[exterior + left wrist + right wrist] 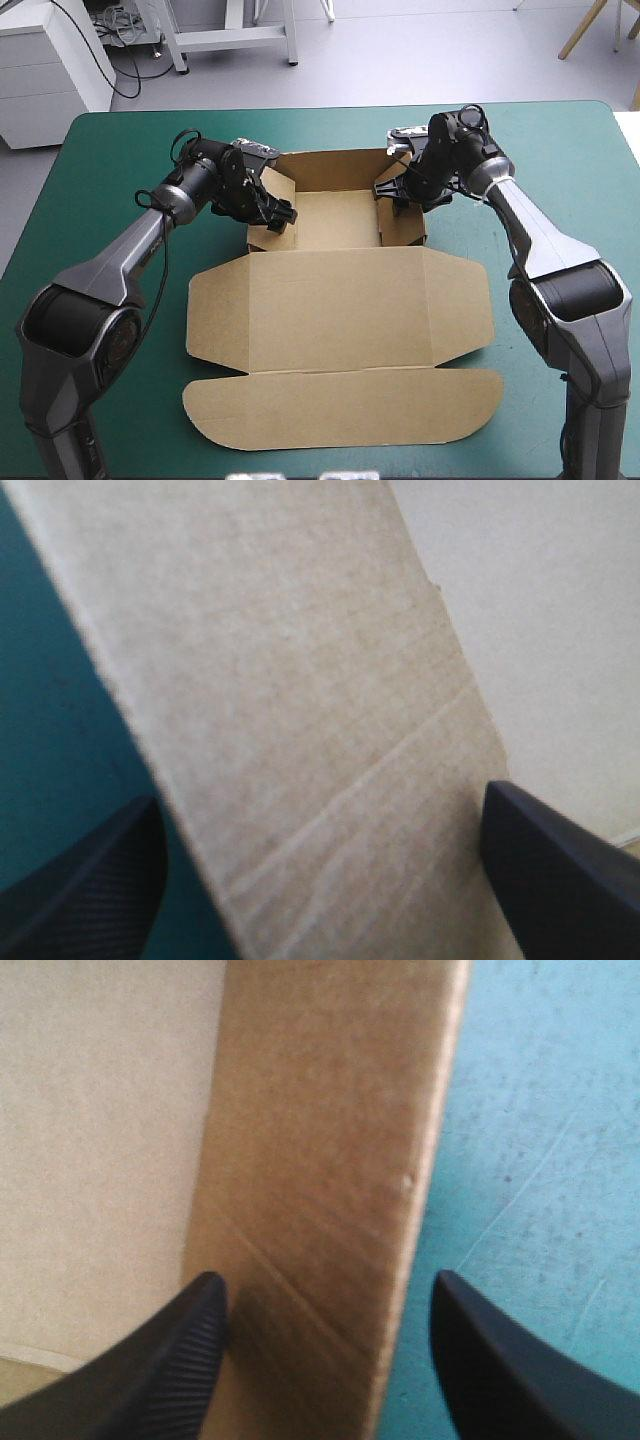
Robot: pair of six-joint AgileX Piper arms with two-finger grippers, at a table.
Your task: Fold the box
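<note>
1. High view: The brown box lies at the middle of the table. Its far half is raised into an open tray, and its lid is spread flat toward the near edge with a rounded flap in front. The left gripper sits at the tray's left wall. The right gripper sits at the right wall. Both arms reach in from the near corners.

2. Left wrist view: The left gripper's black fingers stand wide apart, unclosed. A creased sheet of brown board runs up between them, filling most of the gap. The teal-green cover shows beside the board on one side.

3. Right wrist view: The right gripper's fingers are likewise parted, straddling the upright right wall without clamping it. One finger is on the tray's inner side, over the paler floor. The other is outside, over the teal-green cover.
</note>
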